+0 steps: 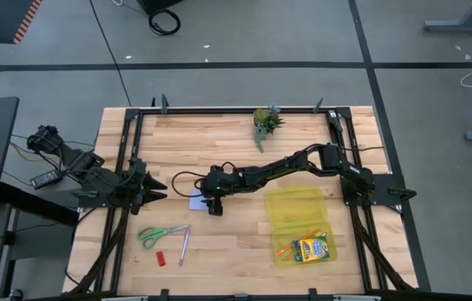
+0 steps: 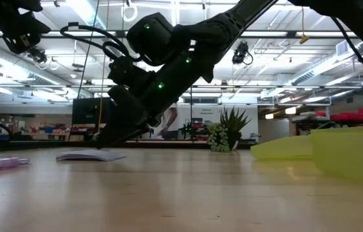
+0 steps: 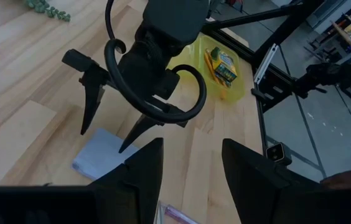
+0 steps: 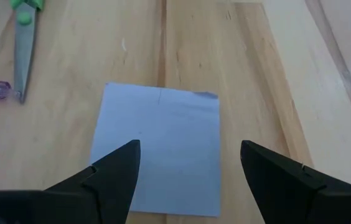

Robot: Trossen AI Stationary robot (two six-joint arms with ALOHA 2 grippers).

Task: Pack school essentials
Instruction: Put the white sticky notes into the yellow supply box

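The light-blue note pad lies flat on the table, also seen in the high view. My right gripper is open, slanting down over it, with one finger over each side of the pad and the tips just above it. The green-handled scissors, pinkish pen and red eraser lie nearer the near edge. The crayon box and orange pencil lie inside the yellow case. My left gripper waits open at the table's left side.
A small potted plant stands near the far edge. The open yellow case sits right of centre, near the right arm's base. A black metal frame runs along the table's edges. Bare wood lies between the pad and the case.
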